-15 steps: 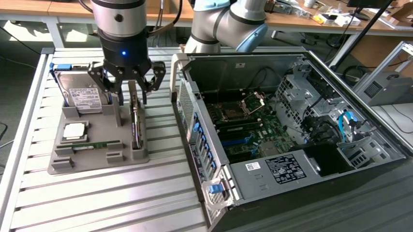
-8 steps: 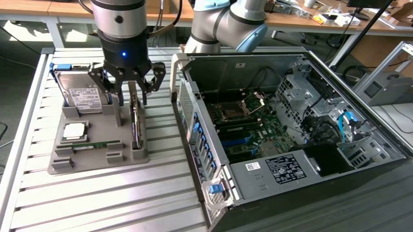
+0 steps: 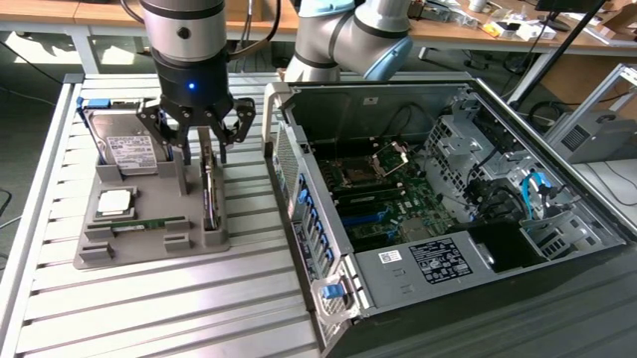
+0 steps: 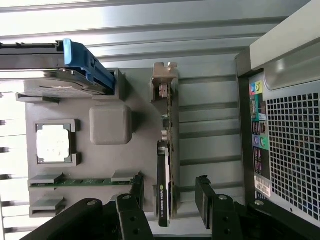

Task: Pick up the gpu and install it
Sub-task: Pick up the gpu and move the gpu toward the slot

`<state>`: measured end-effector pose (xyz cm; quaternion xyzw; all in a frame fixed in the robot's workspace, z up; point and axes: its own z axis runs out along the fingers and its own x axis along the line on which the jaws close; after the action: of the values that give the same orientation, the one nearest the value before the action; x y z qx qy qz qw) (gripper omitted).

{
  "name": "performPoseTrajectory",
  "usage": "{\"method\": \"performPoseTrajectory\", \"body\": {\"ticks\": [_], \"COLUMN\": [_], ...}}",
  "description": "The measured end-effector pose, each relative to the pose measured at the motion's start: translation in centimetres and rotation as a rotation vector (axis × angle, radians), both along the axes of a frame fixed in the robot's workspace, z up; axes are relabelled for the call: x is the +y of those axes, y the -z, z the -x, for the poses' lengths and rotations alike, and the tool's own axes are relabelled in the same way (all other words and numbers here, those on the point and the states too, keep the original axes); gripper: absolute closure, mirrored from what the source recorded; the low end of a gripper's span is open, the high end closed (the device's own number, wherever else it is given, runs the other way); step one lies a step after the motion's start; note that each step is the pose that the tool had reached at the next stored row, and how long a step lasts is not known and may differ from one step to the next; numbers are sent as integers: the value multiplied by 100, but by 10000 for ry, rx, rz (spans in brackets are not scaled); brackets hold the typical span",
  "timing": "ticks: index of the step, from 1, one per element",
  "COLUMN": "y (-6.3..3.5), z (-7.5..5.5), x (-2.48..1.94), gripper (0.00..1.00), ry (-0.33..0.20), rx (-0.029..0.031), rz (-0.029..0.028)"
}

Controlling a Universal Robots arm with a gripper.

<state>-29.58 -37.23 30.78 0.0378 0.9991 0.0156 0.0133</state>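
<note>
grey tray [image 3: 130,255] holds gpu [image 3: 210,200] on edge, hard drive [image 3: 134,147], ram stick [image 3: 148,224]; gripper [image 3: 198,157] open, straddling gpu.

gpu [image 4: 163,200] black, bracket [image 4: 165,75] silver; tray [image 4: 145,150] grey; RAM stick [image 4: 75,183] green; drive caddy [image 4: 85,64] blue; case grille [image 4: 295,145] square-holed.

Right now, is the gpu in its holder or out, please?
In: the gpu stands on edge in a slot of the gray tray.

Ribbed aluminium tabletop [image 3: 149,306], brightly lit, spanning the foreground. Behind, a wooden workbench [image 3: 110,16] strewn with small clutter. At the exterior view's left, dark floor [image 3: 20,97]; at its right, an aluminium frame [image 3: 605,91] beside a grey box [image 3: 597,138].
</note>
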Motion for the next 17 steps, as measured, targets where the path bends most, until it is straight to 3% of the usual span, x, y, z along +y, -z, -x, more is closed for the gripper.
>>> {"method": "performPoseTrajectory", "body": {"ticks": [17], "y": [104], "z": [2], "x": [0], "gripper": [46], "ry": [0], "rx": [0], "rz": [-1]}}
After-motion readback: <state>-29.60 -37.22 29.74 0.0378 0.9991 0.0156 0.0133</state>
